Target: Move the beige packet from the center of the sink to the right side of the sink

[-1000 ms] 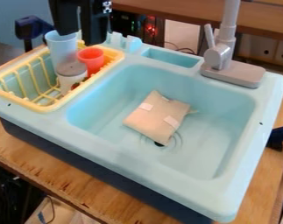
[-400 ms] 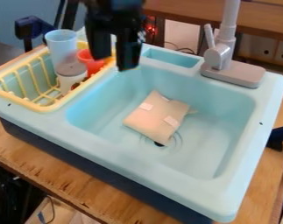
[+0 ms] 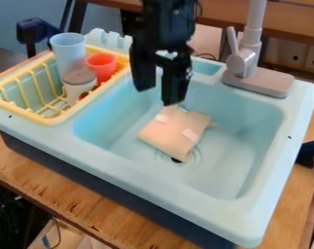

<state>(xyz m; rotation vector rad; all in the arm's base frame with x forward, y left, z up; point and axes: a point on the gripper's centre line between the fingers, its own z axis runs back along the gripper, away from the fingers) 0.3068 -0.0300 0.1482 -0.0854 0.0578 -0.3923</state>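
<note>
Note gripper (image 3: 158,96) spread, empty, near bag (image 3: 174,132) penned in by sink (image 3: 107,158) walls; cups (image 3: 69,51) likely steadied upright by rack (image 3: 47,119).

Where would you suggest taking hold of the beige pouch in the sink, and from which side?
I would pinch the beige pouch across its middle, between the two white patches, with the end effector coming from above. It lies fairly flat on the sink floor, and the sink walls around it would probably hinder a sideways approach.
</note>
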